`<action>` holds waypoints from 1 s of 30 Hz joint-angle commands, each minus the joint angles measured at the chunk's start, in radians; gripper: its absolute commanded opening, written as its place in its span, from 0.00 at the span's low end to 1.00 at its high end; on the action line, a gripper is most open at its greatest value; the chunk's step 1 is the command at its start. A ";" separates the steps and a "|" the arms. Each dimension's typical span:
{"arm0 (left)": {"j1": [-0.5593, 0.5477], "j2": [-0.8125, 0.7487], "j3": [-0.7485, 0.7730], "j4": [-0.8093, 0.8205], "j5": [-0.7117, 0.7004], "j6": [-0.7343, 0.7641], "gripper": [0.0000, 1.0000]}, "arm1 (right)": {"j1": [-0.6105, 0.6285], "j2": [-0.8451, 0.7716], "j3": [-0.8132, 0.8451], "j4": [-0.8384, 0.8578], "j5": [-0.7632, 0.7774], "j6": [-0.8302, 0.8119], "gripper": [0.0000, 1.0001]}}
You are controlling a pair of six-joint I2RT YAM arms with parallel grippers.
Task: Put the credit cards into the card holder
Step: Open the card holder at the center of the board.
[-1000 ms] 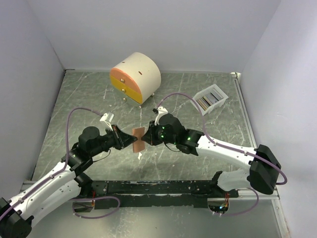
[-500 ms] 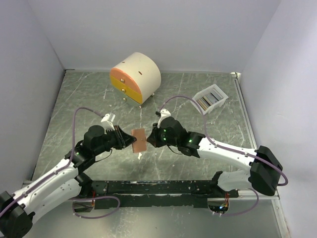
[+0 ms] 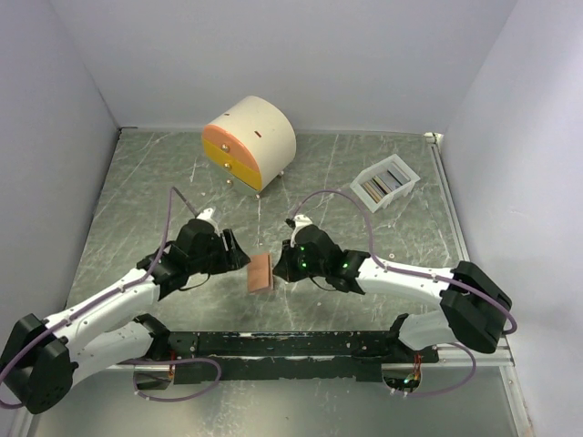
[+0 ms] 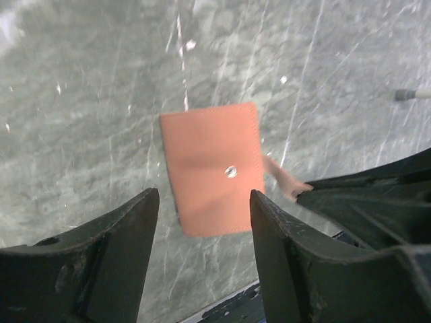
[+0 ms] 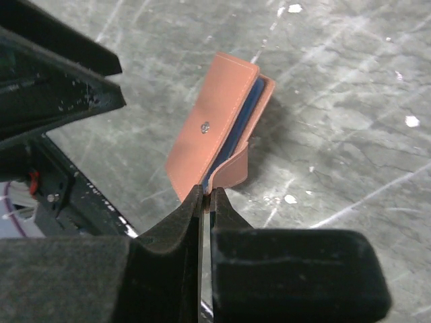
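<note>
The salmon-pink card holder point(image 3: 260, 271) hangs tilted just above the table, between the two arms. My right gripper point(image 3: 279, 264) is shut on the edge of one of its flaps point(image 5: 232, 171). In the right wrist view the card holder point(image 5: 214, 124) stands slightly apart, and a dark blue edge point(image 5: 244, 118) shows between its flaps. My left gripper point(image 3: 239, 258) is open just to the left of it, touching nothing. From the left wrist the card holder point(image 4: 212, 168) lies beyond the spread fingers point(image 4: 138, 222). Several credit cards point(image 3: 383, 183) lie in the white tray.
The white tray point(image 3: 405, 171) sits at the back right. A round cream cabinet point(image 3: 248, 141) with orange-yellow drawers stands at the back centre. A dark rail point(image 3: 273, 344) runs along the near edge between the arm bases. Walls close in both sides.
My left gripper has opened, let go of the card holder and drawn back a little. The right gripper keeps its hold and has brought the card holder lower and nearer.
</note>
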 commanded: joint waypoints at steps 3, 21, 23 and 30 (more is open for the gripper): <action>-0.003 -0.014 0.123 -0.147 -0.055 0.070 0.69 | -0.005 -0.045 0.010 0.148 -0.113 0.056 0.00; -0.003 0.083 0.078 -0.159 -0.075 0.114 0.65 | -0.077 -0.066 -0.063 0.110 -0.071 0.058 0.00; -0.003 0.105 0.075 -0.152 -0.078 0.117 0.64 | -0.085 -0.067 -0.073 0.109 -0.074 0.058 0.00; -0.004 0.126 0.062 -0.111 -0.037 0.121 0.59 | -0.102 -0.052 -0.110 0.092 -0.052 0.059 0.00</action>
